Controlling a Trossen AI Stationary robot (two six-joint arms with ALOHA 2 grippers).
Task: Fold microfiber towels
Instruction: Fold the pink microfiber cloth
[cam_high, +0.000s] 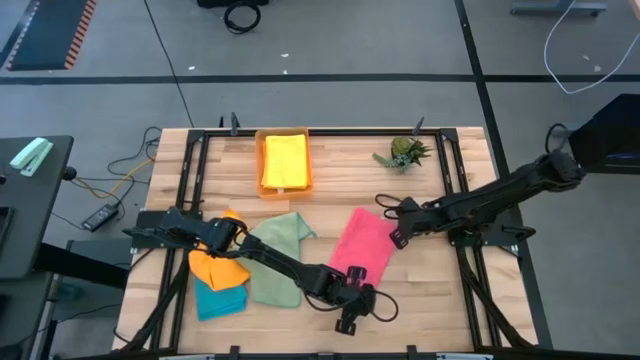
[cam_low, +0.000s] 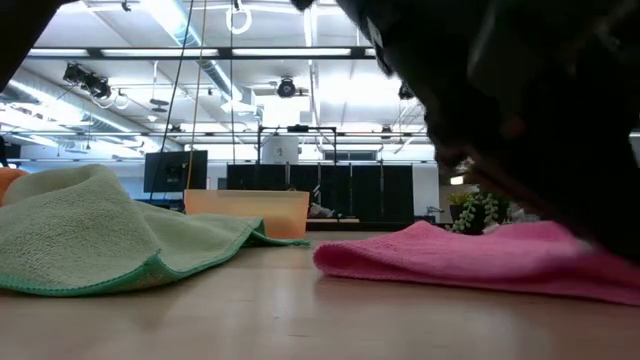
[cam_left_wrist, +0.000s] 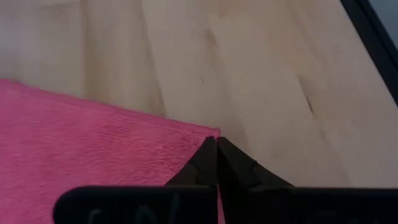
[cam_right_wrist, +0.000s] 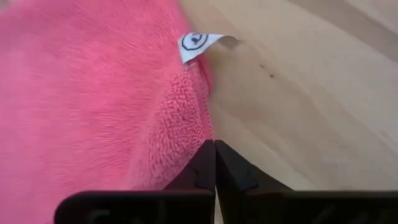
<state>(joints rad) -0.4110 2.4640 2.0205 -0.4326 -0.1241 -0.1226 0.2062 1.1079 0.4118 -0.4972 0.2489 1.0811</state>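
Gripping: both arms are working the pink towel (cam_high: 361, 245), which is lying flat on the desk (cam_high: 420, 300) right of centre, between the two grippers.
Left gripper (cam_left_wrist: 216, 148): it is sitting at the towel's near corner, fingers pressed together on the corner's very tip, as the left wrist view is showing.
Right gripper (cam_right_wrist: 214, 152): it is sitting at the towel's far right edge, fingers pressed together on the hem, just near the white care label (cam_right_wrist: 198, 43).
Other towels: a sage green towel (cam_high: 277, 255) is lying left of the pink one; an orange towel (cam_high: 218, 262) and a teal towel (cam_high: 220, 298) are lying farther left, partly under the left arm; a yellow towel (cam_high: 285, 158) is resting in the orange tray (cam_high: 262, 185) at the far side.
Plant: a small green plant (cam_high: 404, 152) is standing at the far right, apart from the work.
Risk, slip: the left fingers are holding very little cloth, so a lift is likely pulling the corner free.
Risk, skew: if one arm is rising faster, the fold is landing crooked.
Risk, snag: the left arm is crossing over the green towel and could be dragging it along.
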